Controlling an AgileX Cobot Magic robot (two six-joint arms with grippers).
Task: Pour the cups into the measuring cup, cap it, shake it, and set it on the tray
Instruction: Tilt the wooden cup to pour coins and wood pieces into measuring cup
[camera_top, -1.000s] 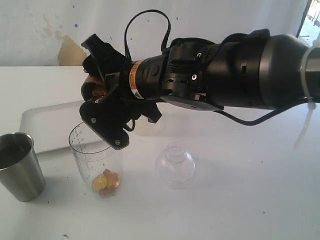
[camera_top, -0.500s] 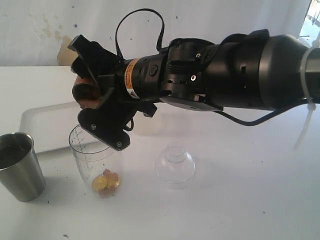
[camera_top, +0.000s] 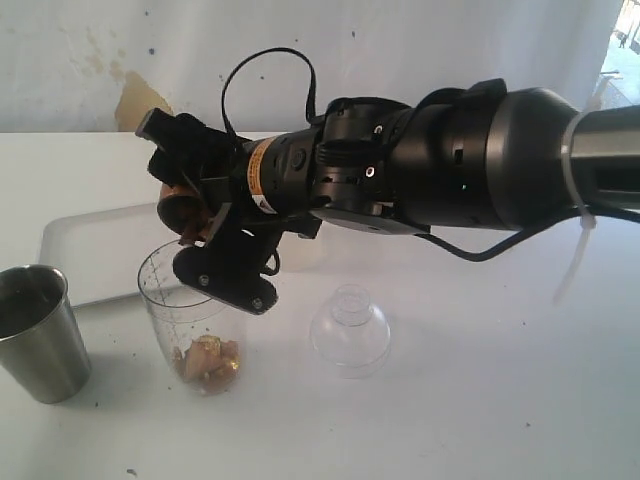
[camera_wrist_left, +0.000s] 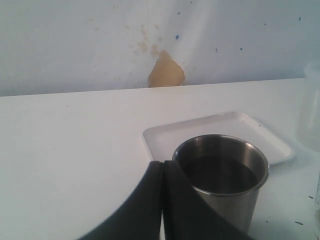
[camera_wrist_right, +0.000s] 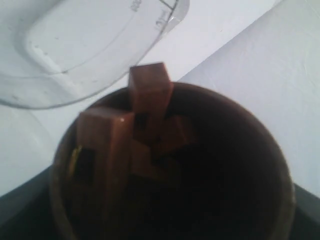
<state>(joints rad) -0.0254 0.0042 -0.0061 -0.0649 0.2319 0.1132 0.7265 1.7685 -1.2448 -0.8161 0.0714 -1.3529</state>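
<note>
My right gripper (camera_top: 196, 214) is shut on the copper-coloured metal cup (camera_top: 178, 207), holding it tipped on its side over the mouth of the clear measuring cup (camera_top: 196, 318). Tan and orange pieces (camera_top: 206, 361) lie at the measuring cup's bottom. In the right wrist view, brown cubes (camera_wrist_right: 149, 95) sit at the copper-coloured cup's (camera_wrist_right: 210, 165) lip, over the graduated rim (camera_wrist_right: 90, 50). The steel tumbler (camera_top: 38, 330) stands at the left. Beside the tumbler (camera_wrist_left: 220, 176), my left gripper (camera_wrist_left: 162, 163) is shut on nothing. The white tray (camera_top: 90, 250) lies behind.
A clear domed lid (camera_top: 350, 328) rests on the white table to the right of the measuring cup. The right arm's thick black body (camera_top: 450, 170) spans the scene above the table. A stained wall (camera_wrist_left: 166, 70) closes off the back.
The right gripper has rolled the copper-coloured cup further over and lower toward the measuring cup. More pieces now lie in the measuring cup's bottom. The tumbler and lid have not moved.
</note>
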